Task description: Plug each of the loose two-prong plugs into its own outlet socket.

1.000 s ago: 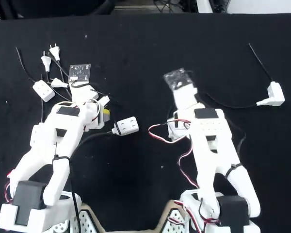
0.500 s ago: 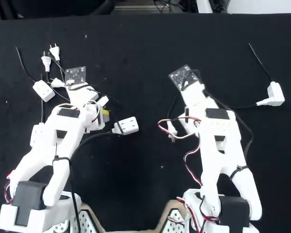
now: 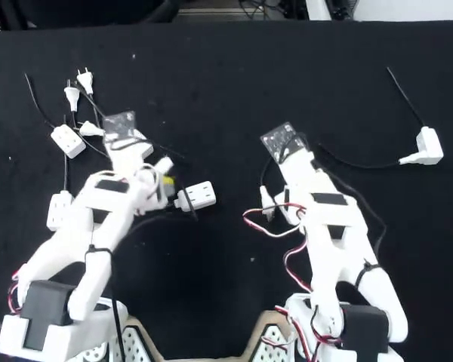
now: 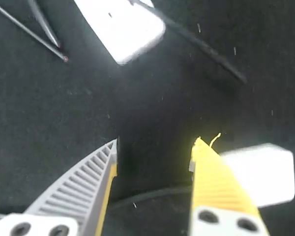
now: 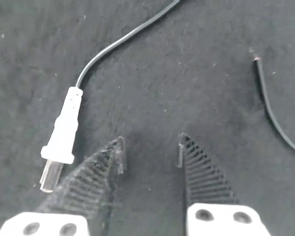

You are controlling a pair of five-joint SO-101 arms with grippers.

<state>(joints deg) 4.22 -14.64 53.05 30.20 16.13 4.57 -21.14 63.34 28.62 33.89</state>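
Just beside right hand (image 5: 151, 141), white plug (image 5: 63, 133)

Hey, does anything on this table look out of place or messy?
Nothing looks damaged or spilled. One white socket with a plug in it lies alone at the table's far right, away from the other sockets, which sit on the left with three small plugs amid crossing black cables.

I saw the right gripper (image 5: 151, 141) holding its fingers (image 5: 204, 173) parted above the dark surface (image 5: 196, 59), with a white plug (image 5: 64, 130) lying just beside one finger.
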